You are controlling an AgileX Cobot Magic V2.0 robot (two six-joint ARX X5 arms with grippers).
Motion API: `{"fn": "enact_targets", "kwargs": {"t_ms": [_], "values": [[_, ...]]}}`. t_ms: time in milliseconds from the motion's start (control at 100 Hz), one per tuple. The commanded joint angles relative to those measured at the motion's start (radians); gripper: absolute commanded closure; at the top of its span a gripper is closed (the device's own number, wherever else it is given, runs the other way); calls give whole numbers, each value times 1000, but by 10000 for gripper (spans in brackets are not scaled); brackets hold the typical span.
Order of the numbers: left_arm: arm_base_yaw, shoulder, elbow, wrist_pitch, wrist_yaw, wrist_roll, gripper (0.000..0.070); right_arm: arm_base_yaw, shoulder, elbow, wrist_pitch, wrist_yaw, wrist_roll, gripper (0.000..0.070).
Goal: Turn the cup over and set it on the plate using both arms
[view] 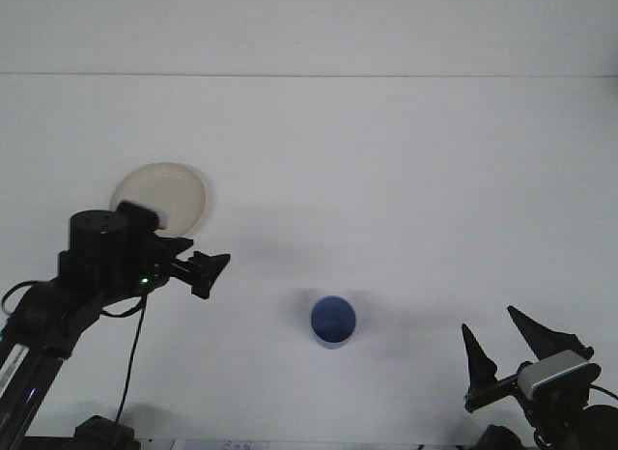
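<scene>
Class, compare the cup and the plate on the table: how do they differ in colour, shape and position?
The cup is blue; the plate is cream. The cup is deep and stands mouth up, while the plate is flat and shallow. The cup looks smaller across than the plate. The cup sits near the front centre in full view; the plate lies farther back on the left, partly hidden by the left arm. Both are round and rest on the white table.
</scene>
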Motion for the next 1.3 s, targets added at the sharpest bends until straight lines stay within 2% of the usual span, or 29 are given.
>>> {"fn": "enact_targets", "kwargs": {"t_ms": [0, 250, 490, 640, 1140, 1250, 1290], "values": [[-73, 80, 60, -31, 1, 63, 137, 9, 4, 10, 8, 0, -1, 186], [-307, 333, 173, -52, -70, 81, 137, 9, 4, 10, 8, 0, -1, 186], [-428, 494, 247, -41, -80, 103, 137, 9, 4, 10, 7, 0, -1, 186], [-463, 557, 269, -26, -108, 104, 137, 9, 4, 10, 6, 0, 0, 186], [-515, 708, 269, -18, -110, 162, 139, 9, 4, 10, -16, 1, 0, 186], [-518, 720, 269, -17, -110, 177, 177, 9, 4, 10, -16, 1, 0, 186], [-520, 724, 269, -16, -109, 179, 218, 9, 4, 10, -16, 1, 0, 186]]}}
